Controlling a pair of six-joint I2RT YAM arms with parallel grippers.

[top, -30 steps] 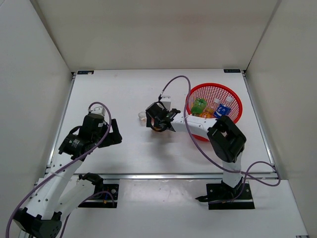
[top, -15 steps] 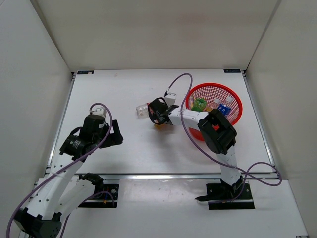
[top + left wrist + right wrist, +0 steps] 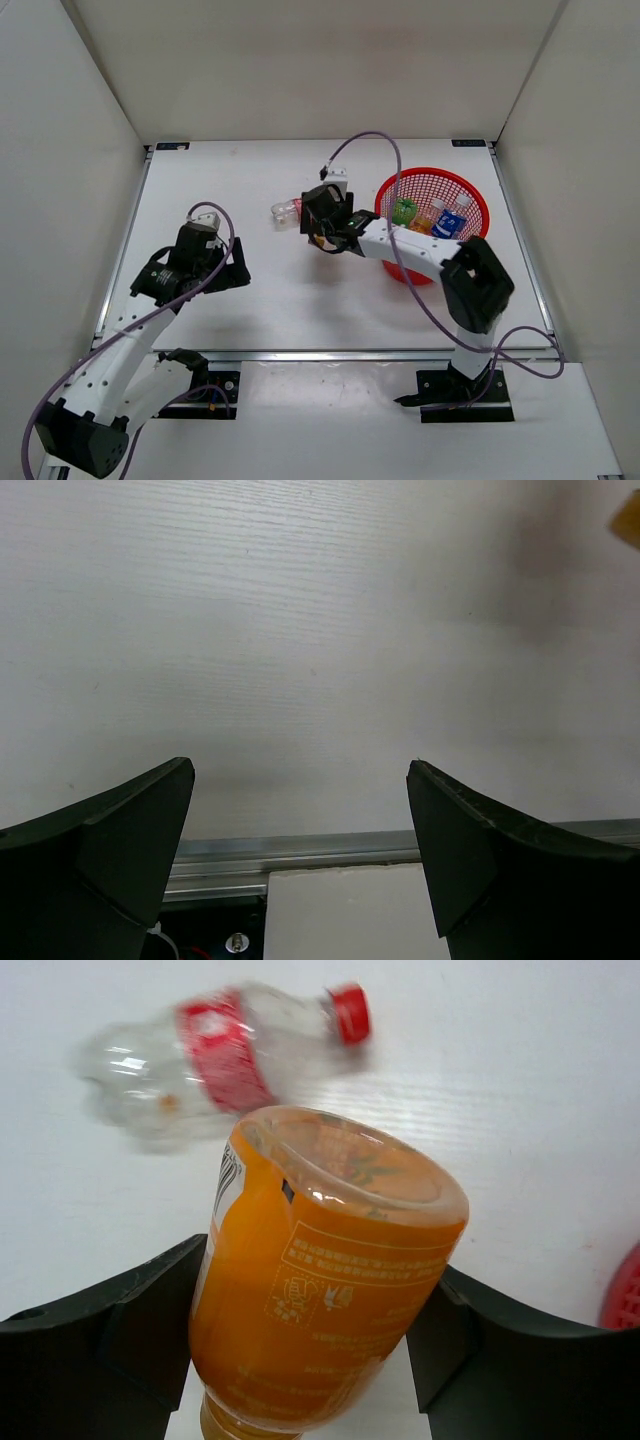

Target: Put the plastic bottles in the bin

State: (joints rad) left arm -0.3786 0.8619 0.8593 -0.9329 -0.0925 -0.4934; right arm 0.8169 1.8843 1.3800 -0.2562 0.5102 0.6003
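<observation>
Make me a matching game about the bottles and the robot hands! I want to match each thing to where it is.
Things:
1. orange bottle
2. red-label bottle
3. green bottle
4. left gripper

Places or states:
A. inside the red bin
B. open, holding nothing
C. between the fingers of the right gripper
D. lying on its side on the table

Pairs: 1-C, 2-D, 3-A, 4-B
</observation>
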